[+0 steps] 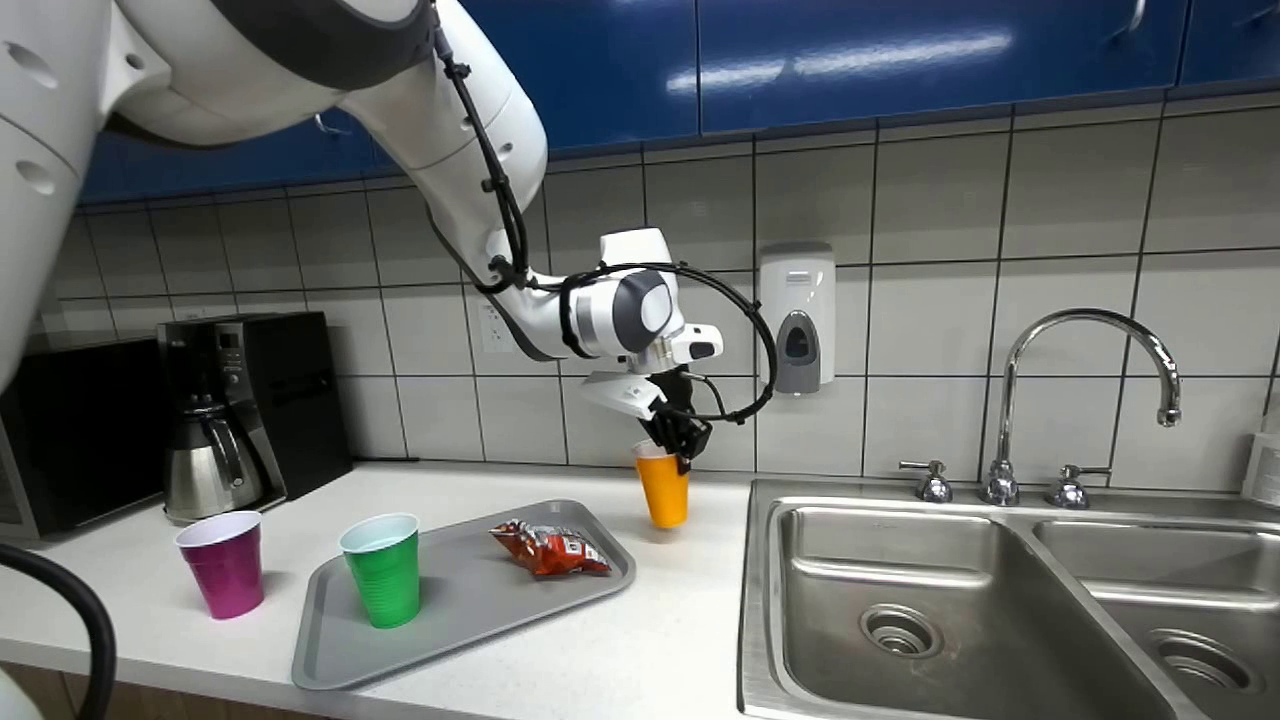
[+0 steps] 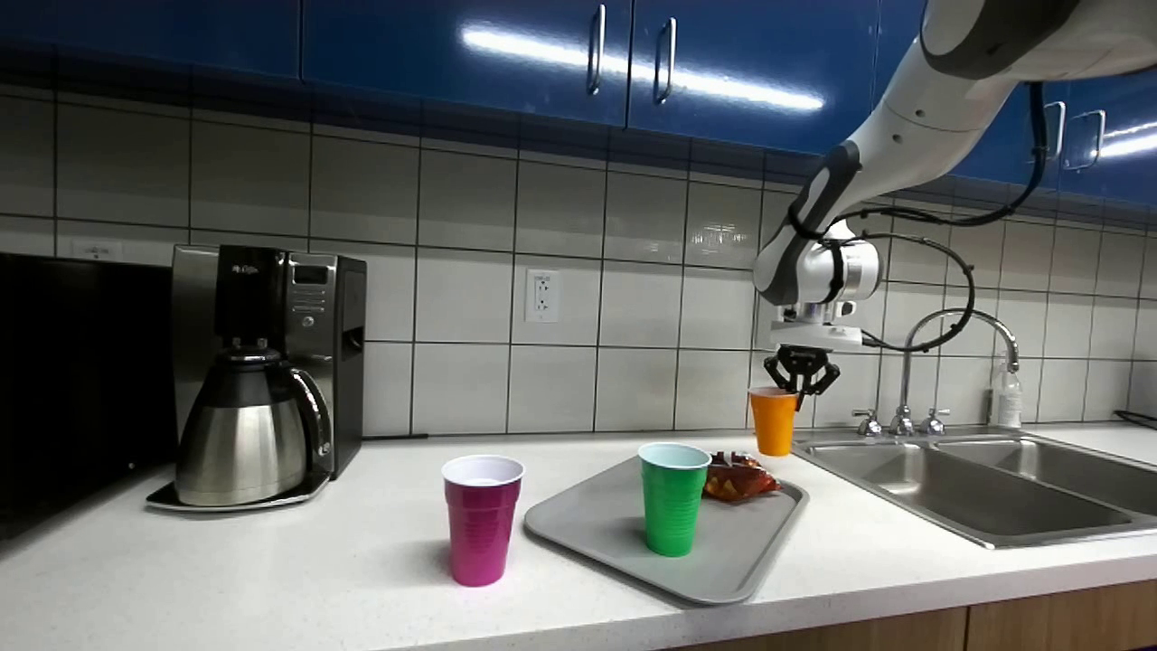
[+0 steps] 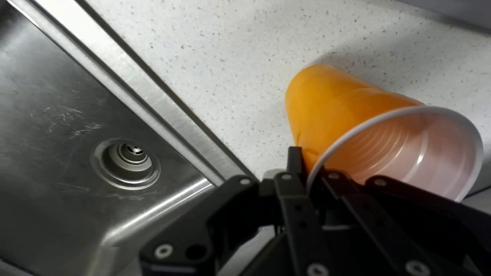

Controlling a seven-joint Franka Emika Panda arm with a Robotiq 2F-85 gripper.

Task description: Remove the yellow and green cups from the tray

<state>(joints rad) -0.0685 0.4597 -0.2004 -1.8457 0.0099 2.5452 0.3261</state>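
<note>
Gripper (image 1: 683,455) pinches tapered yellow cup (image 1: 664,496) between flat tray (image 1: 480,590) and steel sink (image 1: 762,590) in an exterior view. In an exterior view, ribbed green cup (image 2: 672,506) and crinkly packet (image 2: 738,479) sit on tray, purple cup (image 2: 481,533) near. Wrist view: speckled counter (image 3: 215,65) below.

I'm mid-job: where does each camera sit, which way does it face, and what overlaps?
In an exterior view: camera nearer the sink, facing the tiled wall; arm at frame's upper left.
In an exterior view: camera nearer the coffee maker, facing that wall; arm at frame's upper right.
Wrist view: at the arm's end, looking down at the yellow cup; jaws along the bottom.
Both exterior views share the tray and green cup.
</note>
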